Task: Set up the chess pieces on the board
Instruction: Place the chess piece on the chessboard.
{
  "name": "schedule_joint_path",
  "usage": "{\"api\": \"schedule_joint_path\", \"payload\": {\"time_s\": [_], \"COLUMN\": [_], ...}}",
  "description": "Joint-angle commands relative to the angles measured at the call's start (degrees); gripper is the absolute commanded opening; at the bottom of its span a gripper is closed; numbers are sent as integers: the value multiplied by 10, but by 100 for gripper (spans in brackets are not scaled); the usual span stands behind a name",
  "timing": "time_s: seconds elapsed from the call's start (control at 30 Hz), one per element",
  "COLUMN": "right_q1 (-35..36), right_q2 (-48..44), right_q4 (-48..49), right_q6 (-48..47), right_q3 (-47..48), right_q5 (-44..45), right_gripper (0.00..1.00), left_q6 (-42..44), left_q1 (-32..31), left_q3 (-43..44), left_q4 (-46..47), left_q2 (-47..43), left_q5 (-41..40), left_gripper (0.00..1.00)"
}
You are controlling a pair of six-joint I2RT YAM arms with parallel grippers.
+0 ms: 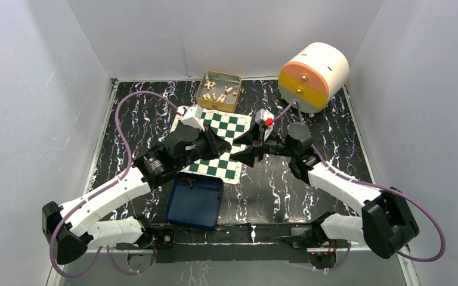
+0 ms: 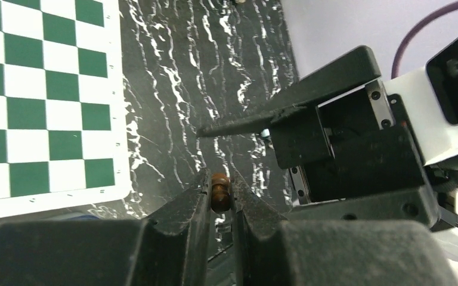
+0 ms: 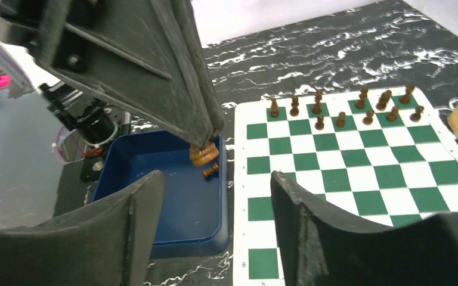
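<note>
The piece point(image 2: 220, 193) is pinched between the tips of the left tool point(image 3: 205, 140), which is closed on it. In the left wrist view it shows at lower centre, raised, with the dark surface point(image 2: 173, 89) behind it and the board point(image 3: 358, 179) off to the left, so it is not yet on a square.

We judge the grip to be the first risk. In the right wrist view the lower part of the piece hangs free below the fingers, so a quick swing or a slight slackening could drop it. It could then roll on the surface or land in the tray point(image 3: 173, 208) beside the spare piece point(image 3: 210, 171).

The right tool point(image 3: 216, 179) stands wide open with nothing in it, close to the left tool. If either arm moves before the other clears, their fingers may clash and knock the piece loose.

Farther out, the set pieces point(image 3: 340, 113) crowd the upper right of the right wrist view. A low or tilted approach could topple them.
</note>
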Motion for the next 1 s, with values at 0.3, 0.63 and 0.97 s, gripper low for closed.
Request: {"api": "schedule_joint_path", "payload": {"time_s": [0.3, 0.63, 0.97], "right_q1": [-2, -2, -2], "right_q2": [-91, -143, -147], "right_q4": [-163, -205, -247], "right_q6": [-34, -14, 6], "right_q3": [5, 1, 23], "right_q5": [160, 167, 214], "right_gripper": [99, 99, 99], "left_q6": [153, 226, 228], "left_q1": [136, 280, 356], "left_q3": [103, 93, 26], "left_q4": [-96, -91, -2], "left_q2": [91, 167, 238], "left_q5": [15, 14, 46], "left_gripper": [3, 2, 1]}}
